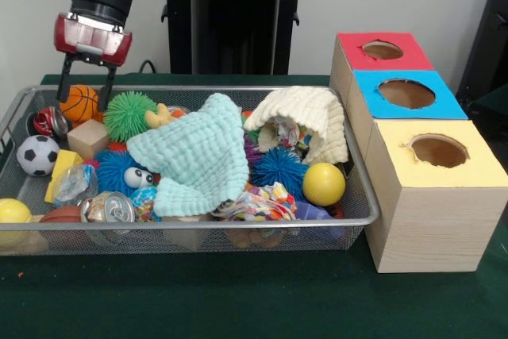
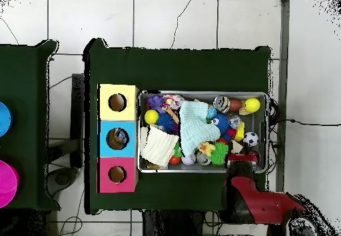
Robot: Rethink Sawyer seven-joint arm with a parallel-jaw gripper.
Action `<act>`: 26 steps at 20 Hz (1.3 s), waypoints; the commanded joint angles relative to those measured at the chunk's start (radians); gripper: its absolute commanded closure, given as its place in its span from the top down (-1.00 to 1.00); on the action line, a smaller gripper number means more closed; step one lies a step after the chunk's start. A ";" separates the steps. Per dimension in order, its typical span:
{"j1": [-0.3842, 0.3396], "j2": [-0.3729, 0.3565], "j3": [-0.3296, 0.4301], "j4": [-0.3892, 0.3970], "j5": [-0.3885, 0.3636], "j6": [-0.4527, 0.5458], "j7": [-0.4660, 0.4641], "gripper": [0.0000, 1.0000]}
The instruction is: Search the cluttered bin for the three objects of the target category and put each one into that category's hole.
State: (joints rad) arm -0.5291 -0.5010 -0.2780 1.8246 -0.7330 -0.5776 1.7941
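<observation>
In the front view, your gripper [image 1: 87,93] hangs over the far corner of the large silver wire-mesh bin [image 1: 190,228]. Its two dark fingers stand a moderate way apart with nothing between them. A small orange basketball [image 1: 79,103] sits directly beneath the tips, seemingly just clear of them. The blue-topped round hole in the light wooden box [image 1: 406,94] lies well off across the bin's full length from the gripper.

From overhead, you see the gripper [image 2: 241,158] at the bin's [image 2: 203,94] robot-side rim. The blue-topped hole [image 2: 118,139] sits beyond the bin's opposite short end, so I judge any carry runs along the bin's long axis.
</observation>
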 commanded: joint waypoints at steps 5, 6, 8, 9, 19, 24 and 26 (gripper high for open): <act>0.086 0.237 -0.064 -0.095 0.145 -0.218 -0.074 1.00; 0.094 0.257 -0.058 -0.116 0.153 -0.219 -0.070 1.00; 0.104 0.280 -0.065 -0.133 0.173 -0.235 -0.064 1.00; 0.108 0.291 -0.068 -0.140 0.183 -0.246 -0.062 1.00; 0.142 0.278 -0.092 -0.216 0.198 -0.258 -0.030 1.00; 0.175 0.229 -0.104 -0.256 0.178 -0.193 -0.004 1.00; 0.188 0.208 -0.115 -0.266 0.171 -0.164 0.003 1.00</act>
State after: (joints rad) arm -0.3869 -0.2697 -0.4244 1.7187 -0.5876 -0.8133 1.7941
